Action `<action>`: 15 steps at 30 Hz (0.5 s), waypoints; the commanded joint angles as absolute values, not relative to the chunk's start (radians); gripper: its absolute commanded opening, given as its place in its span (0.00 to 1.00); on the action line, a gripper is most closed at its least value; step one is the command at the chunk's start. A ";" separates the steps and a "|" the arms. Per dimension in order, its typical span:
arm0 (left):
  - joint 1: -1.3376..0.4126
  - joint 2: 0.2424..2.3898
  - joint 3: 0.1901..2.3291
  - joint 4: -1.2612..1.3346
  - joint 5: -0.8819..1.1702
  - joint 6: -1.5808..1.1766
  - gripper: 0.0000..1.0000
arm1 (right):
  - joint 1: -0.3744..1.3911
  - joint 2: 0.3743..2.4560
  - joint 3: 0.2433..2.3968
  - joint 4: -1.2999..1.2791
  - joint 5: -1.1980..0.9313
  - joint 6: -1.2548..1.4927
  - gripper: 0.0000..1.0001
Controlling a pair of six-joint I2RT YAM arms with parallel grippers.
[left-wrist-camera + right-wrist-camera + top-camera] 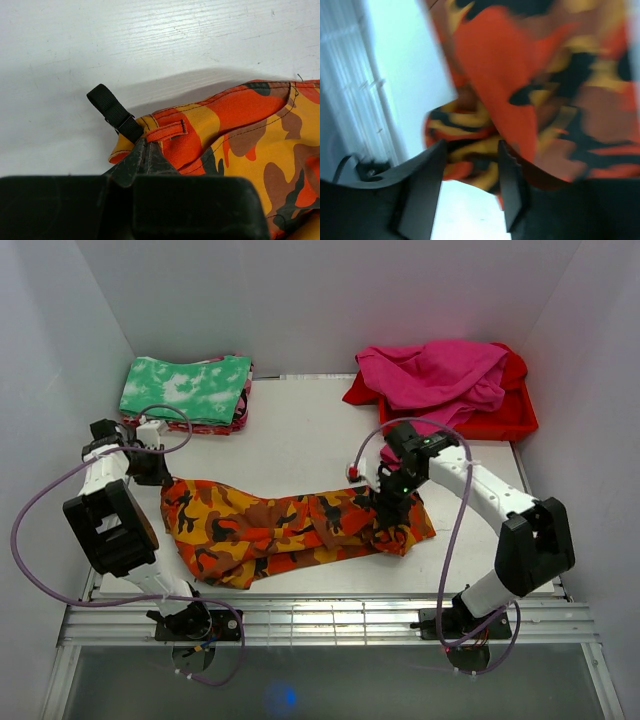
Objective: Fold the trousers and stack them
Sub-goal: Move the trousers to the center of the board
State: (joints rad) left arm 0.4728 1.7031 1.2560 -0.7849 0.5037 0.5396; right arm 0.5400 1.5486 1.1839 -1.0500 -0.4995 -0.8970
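One end of trousers [290,530] in left tool [145,148].

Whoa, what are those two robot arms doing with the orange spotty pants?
They are working on folding the trousers, which lie stretched out across the table. The left claw is shut on the waistband corner, next to a belt loop. The right claw is at the other end, jaws apart, right over the cloth. The trousers are not on a stack yet.
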 commanded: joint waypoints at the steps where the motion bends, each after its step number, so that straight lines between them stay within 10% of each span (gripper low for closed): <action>1: 0.466 1.701 1.252 -0.784 0.549 0.540 0.00 | 0.428 1.482 1.314 -0.924 -0.477 -0.773 0.54; 15: 0.446 1.675 1.221 -0.776 0.551 0.574 0.00 | 0.377 1.519 1.252 -0.781 -0.448 -0.666 0.64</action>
State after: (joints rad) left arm 0.4583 1.7134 1.2369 -0.7715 0.5091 0.5499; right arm 0.3603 1.5063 1.2968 -0.8253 -0.4446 -0.7097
